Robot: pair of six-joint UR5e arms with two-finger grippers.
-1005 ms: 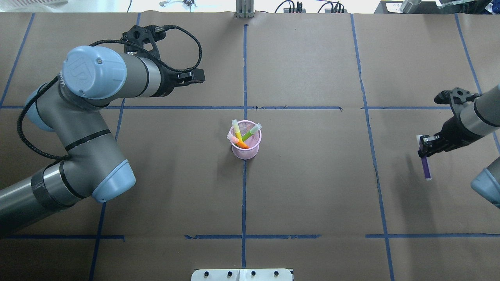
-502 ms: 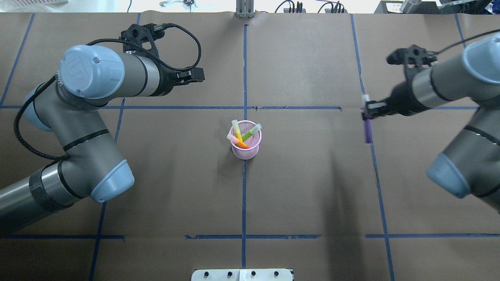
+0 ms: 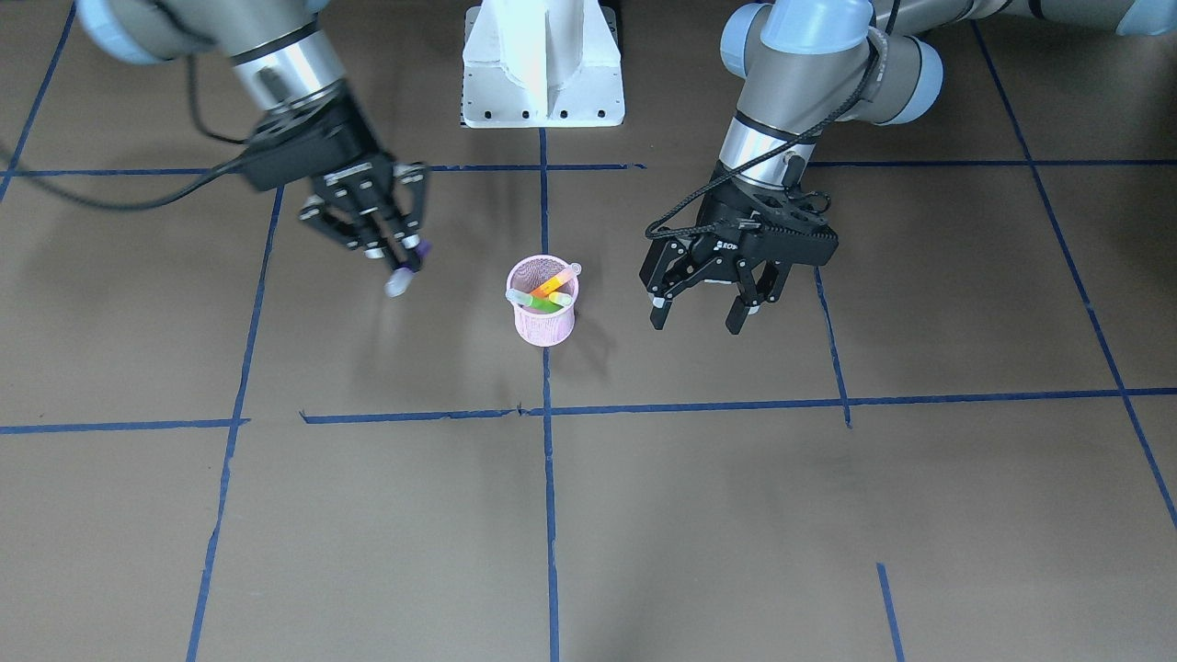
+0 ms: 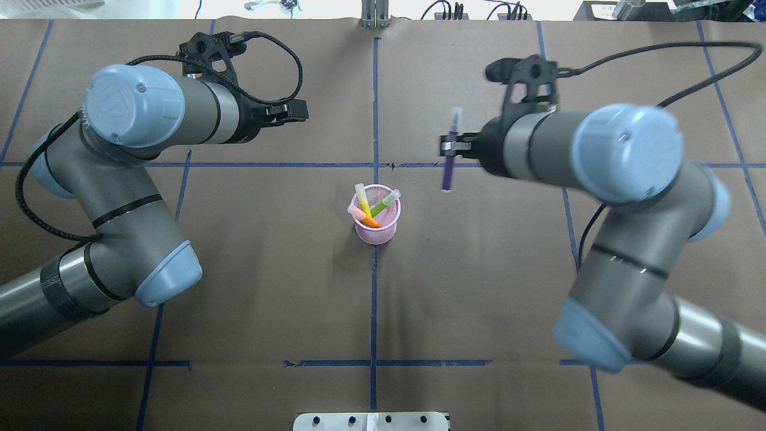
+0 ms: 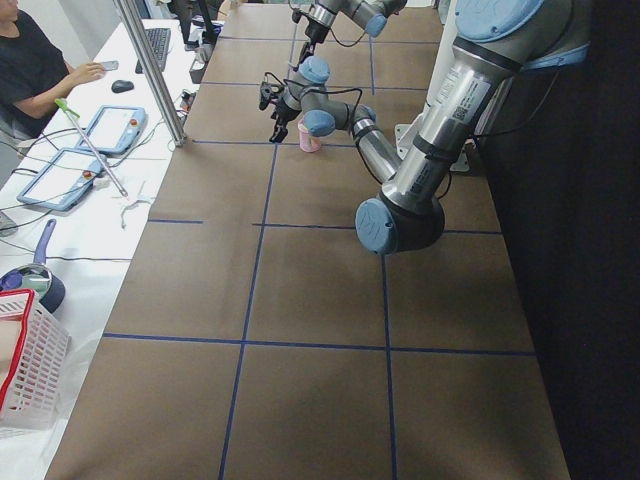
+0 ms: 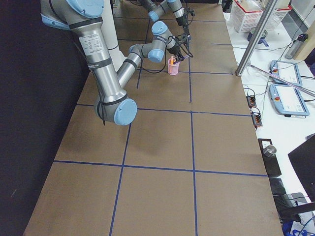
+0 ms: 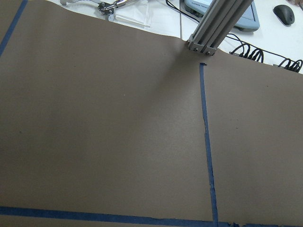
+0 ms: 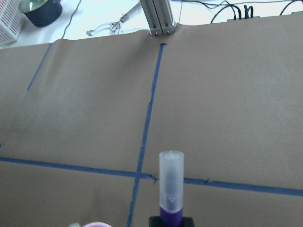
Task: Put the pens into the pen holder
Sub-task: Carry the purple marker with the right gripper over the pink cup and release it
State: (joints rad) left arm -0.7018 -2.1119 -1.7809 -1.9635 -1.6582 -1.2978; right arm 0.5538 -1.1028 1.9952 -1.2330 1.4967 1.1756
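Note:
The pink mesh pen holder (image 4: 377,230) (image 3: 542,322) stands at the table's middle with a yellow pen (image 4: 362,200), a green pen (image 4: 385,203) and an orange pen (image 4: 366,219) leaning in it. My right gripper (image 4: 449,146) (image 3: 397,257) is shut on the purple pen (image 4: 448,173) (image 8: 171,189), held above the table to the right of the holder and a little beyond it in the overhead view. My left gripper (image 3: 697,322) hangs open and empty on the holder's other side.
Blue tape lines grid the brown table. The robot's white base plate (image 3: 542,64) sits at the near edge and a metal post (image 4: 374,15) at the far edge. A person (image 5: 30,70) sits at a side desk beside tablets.
My right arm has swung from the table's right edge toward the middle, carrying the purple pen close to the holder. The left arm has barely shifted.

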